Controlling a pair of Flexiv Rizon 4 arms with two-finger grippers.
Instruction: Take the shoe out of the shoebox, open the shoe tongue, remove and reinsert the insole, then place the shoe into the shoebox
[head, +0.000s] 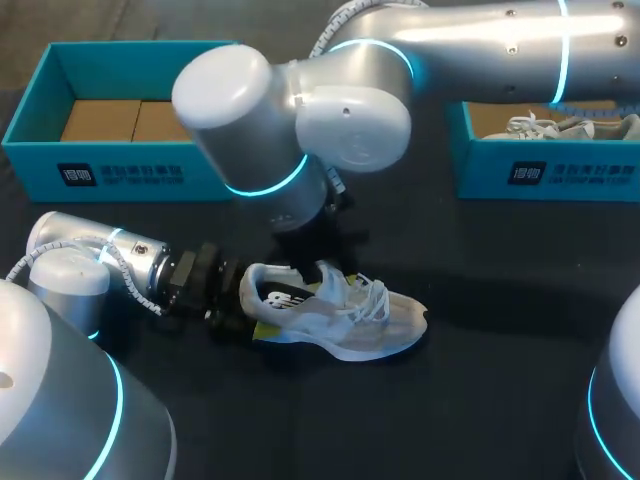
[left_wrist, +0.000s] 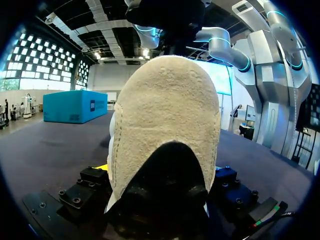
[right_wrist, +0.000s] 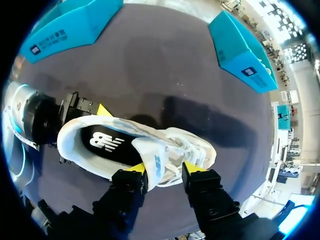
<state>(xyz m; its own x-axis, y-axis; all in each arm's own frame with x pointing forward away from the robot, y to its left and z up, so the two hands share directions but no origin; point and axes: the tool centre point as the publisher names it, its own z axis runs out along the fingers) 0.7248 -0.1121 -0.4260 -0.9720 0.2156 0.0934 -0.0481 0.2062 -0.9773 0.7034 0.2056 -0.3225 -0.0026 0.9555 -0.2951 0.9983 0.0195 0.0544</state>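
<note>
A white sneaker (head: 340, 312) lies on its sole on the black table, toe to the right. My left gripper (head: 238, 310) is at its heel, one yellow tip on each side and both against it; the suede heel (left_wrist: 167, 125) fills the left wrist view. My right arm (head: 300, 110) reaches in from the upper right and stands over the shoe's opening. In the right wrist view my right gripper (right_wrist: 163, 170) has the tongue (right_wrist: 154, 161) and the top laces pinched between its yellow tips. The dark insole (right_wrist: 107, 145) shows inside the shoe.
A teal shoebox (head: 110, 170) with brown cardboard inside stands at the back left. At the back right, a second teal box (head: 540, 172) holds another white shoe (head: 570, 125). Bare black tabletop lies in front of and to the right of the sneaker.
</note>
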